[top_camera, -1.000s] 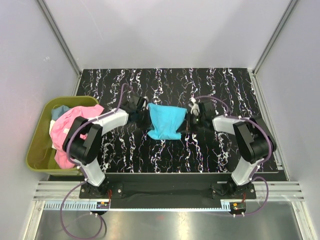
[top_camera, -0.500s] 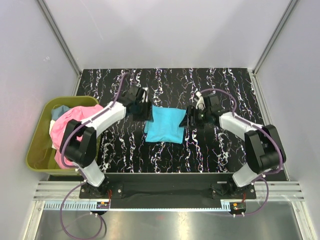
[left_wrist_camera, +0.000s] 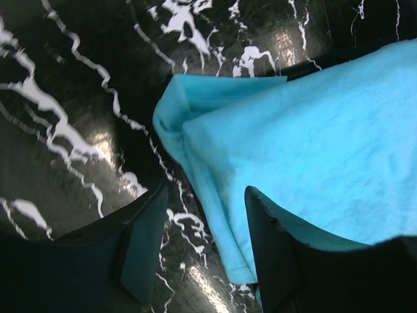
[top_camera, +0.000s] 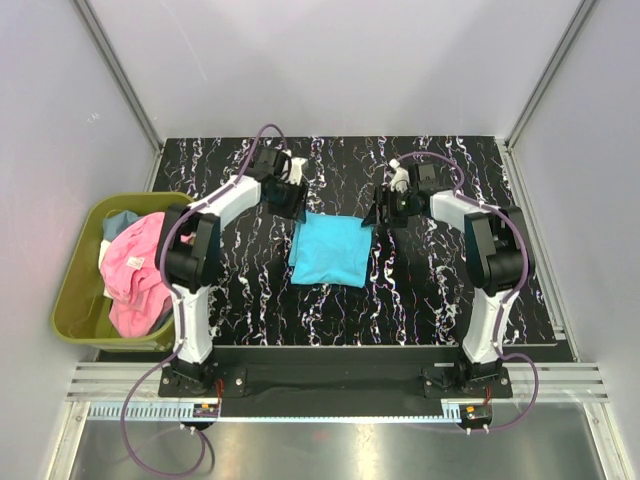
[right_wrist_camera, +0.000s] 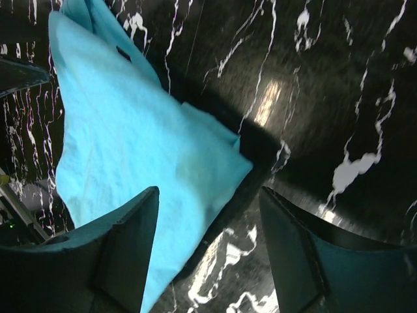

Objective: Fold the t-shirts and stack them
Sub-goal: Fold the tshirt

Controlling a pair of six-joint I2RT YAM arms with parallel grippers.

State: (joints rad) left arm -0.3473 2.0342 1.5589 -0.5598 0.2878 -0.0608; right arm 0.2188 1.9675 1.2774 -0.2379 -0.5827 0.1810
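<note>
A turquoise t-shirt lies folded into a rough square on the black marbled table. My left gripper hovers open over its far left corner, and the wrist view shows the cyan cloth below the spread fingers with nothing held. Over the far right corner my right gripper is open too, with the shirt's corner lying loose beneath it. More t-shirts, a pink one and a light blue one, are heaped in the bin.
An olive-green bin stands off the table's left edge. White walls and metal frame posts enclose the table on three sides. Purple cables loop from both wrists.
Both grippers opened and let go of the turquoise t-shirt, which dropped flat onto the table as a folded square. Both arms then drew back toward the far side.
</note>
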